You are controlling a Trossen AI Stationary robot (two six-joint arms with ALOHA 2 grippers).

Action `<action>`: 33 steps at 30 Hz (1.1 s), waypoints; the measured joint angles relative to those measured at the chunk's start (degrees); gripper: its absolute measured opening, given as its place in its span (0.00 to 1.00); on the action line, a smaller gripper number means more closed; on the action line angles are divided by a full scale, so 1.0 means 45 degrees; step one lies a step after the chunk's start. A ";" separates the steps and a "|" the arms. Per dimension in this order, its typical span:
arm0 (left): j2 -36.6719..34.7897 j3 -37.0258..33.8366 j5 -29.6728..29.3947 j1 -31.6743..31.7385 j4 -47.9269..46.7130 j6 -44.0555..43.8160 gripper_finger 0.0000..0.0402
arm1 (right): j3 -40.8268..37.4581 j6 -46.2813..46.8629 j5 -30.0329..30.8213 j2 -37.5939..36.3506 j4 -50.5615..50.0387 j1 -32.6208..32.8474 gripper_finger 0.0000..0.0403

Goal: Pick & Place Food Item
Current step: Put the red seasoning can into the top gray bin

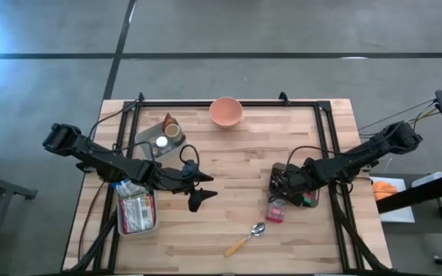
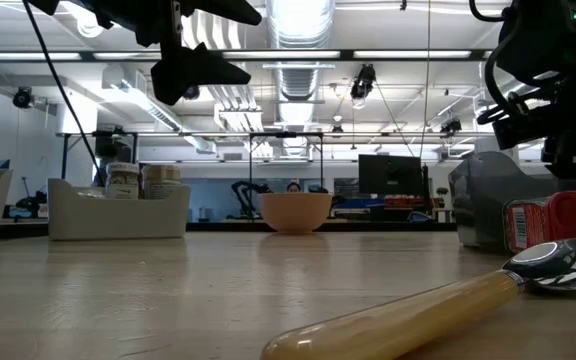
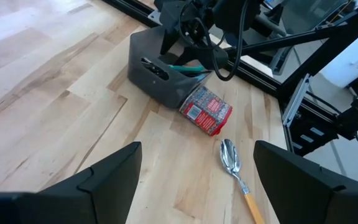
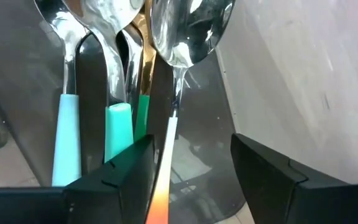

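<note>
From above, the wooden surface carries a pink bowl at its far edge, a grey tray of jars beside it, and a plastic tray of packets under the left arm; the left pincer hangs over bare wood near the middle, its fingers spread apart and holding nothing; the right pincer sits at a dark cutlery bin; a red food packet lies on the wood just beside that bin, and a spoon with a yellow handle lies nearer the front edge.

At surface level, the spoon fills the foreground; the red food packet rests behind its bowl, next to the grey bin; the pink bowl stands further back.

Past the left wrist's spread fingers, the red food packet lies on its side touching the bin, with the spoon close by.

Through the right wrist camera, the right pincer has its fingers parted inside the bin, gripping nothing; spoons with teal and pale blue handles stand just ahead of them.
</note>
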 joint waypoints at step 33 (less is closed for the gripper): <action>-0.0725 -0.0010 0.0442 -0.0010 -0.1704 0.0331 0.78 | 0.3334 0.7187 -0.3071 -0.0004 -0.1763 0.0454 0.53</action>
